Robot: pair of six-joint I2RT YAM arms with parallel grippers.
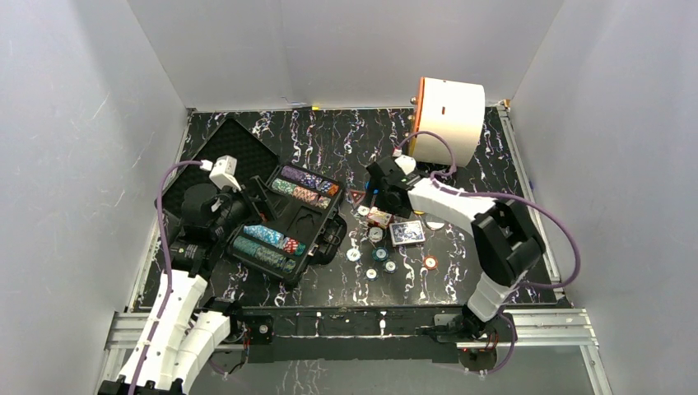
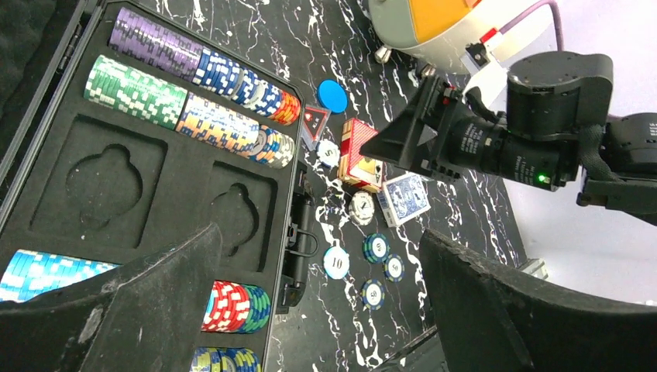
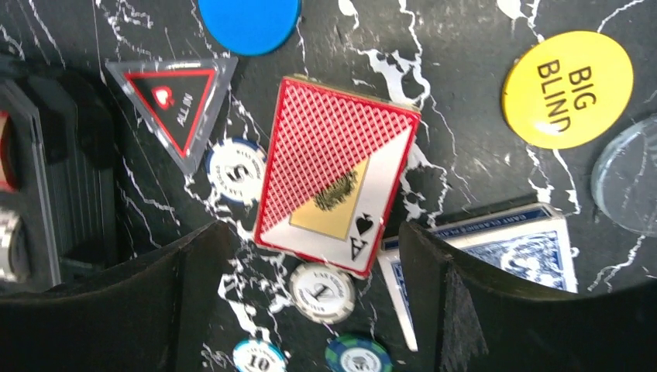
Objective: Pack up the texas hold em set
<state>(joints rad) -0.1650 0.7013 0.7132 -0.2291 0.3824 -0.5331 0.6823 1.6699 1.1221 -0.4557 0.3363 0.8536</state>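
Observation:
The black case [image 1: 323, 212] lies open left of centre, with rows of multicoloured chips [image 1: 306, 188] in its foam and its lid [image 1: 218, 152] flat behind. My left gripper [image 1: 244, 204] hovers over the case, open and empty. In the left wrist view its jaws [image 2: 319, 240] stand wide over the case edge [image 2: 288, 194] and the loose chips [image 2: 377, 248]. My right gripper [image 1: 380, 196] is open above the red deck [image 1: 379, 217]. In the right wrist view the red deck [image 3: 333, 174] lies just ahead of the open gripper [image 3: 310, 244], untouched. The blue deck [image 3: 503, 248] lies beside the right finger.
A large white cylinder with an orange face [image 1: 449, 121] stands at the back right. A yellow "BIG BLIND" button [image 3: 567, 89], a blue round button [image 3: 249, 23], a triangular "ALL IN" marker [image 3: 174, 105] and several loose chips [image 1: 380, 255] lie around the decks.

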